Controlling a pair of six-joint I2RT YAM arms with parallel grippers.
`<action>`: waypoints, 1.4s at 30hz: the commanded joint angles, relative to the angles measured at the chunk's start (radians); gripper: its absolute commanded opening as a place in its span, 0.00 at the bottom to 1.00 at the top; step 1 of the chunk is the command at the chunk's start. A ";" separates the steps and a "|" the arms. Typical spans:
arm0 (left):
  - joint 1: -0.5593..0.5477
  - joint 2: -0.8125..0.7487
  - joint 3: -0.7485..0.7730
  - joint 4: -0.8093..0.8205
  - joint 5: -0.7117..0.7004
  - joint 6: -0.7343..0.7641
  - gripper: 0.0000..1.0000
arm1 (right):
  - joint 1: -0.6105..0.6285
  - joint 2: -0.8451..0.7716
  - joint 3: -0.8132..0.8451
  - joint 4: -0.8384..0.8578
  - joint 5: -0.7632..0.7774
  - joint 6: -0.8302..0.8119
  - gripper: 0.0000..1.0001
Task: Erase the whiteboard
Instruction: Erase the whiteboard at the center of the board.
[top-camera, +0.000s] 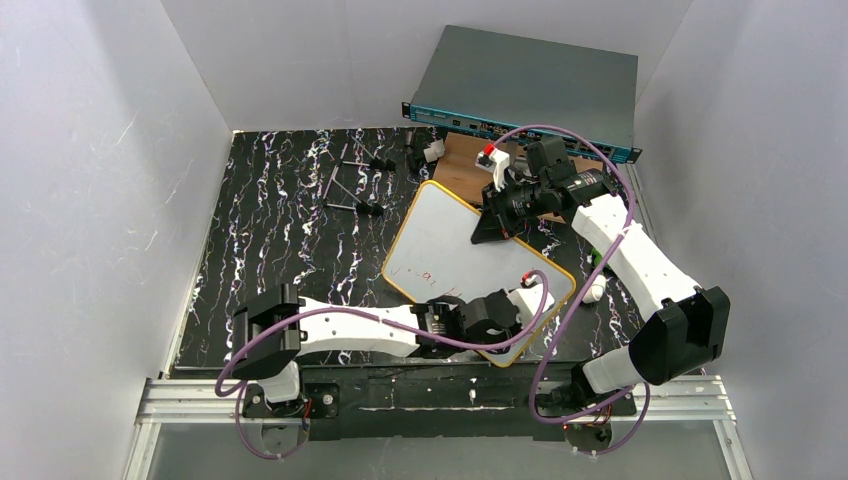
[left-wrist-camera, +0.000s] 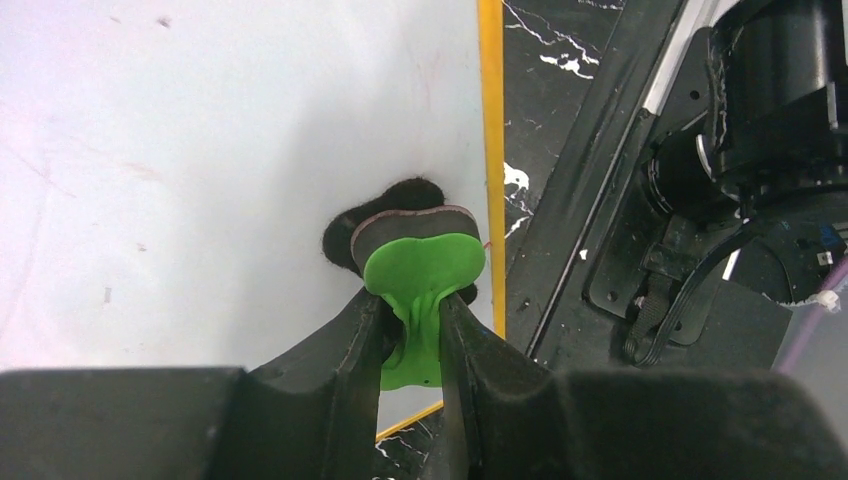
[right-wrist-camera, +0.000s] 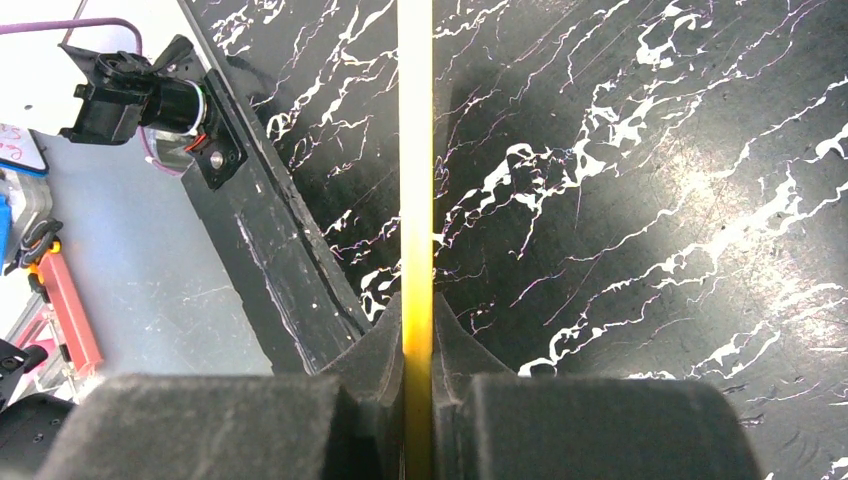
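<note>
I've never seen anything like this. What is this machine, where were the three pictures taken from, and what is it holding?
It is a robot with a left arm and a right arm, bolted at the table's near edge. One picture looks down from above; the other two come from a camera on each wrist. Tilted up over the black marbled table is a whiteboard with faint red marks; behind it are a wooden board and a grey box. The left gripper holds a green eraser, its dark pad on the whiteboard. The right gripper pinches the whiteboard's yellow frame, probably to steady it.
</note>
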 joint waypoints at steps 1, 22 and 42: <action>-0.026 0.002 -0.048 0.003 0.022 -0.010 0.00 | 0.006 -0.046 0.006 0.055 -0.044 0.018 0.01; 0.046 -0.015 -0.057 -0.018 -0.017 -0.056 0.00 | 0.005 -0.046 0.007 0.055 -0.040 0.024 0.01; 0.071 -0.017 0.011 -0.035 0.206 0.017 0.00 | 0.003 -0.044 0.004 0.057 -0.041 0.024 0.01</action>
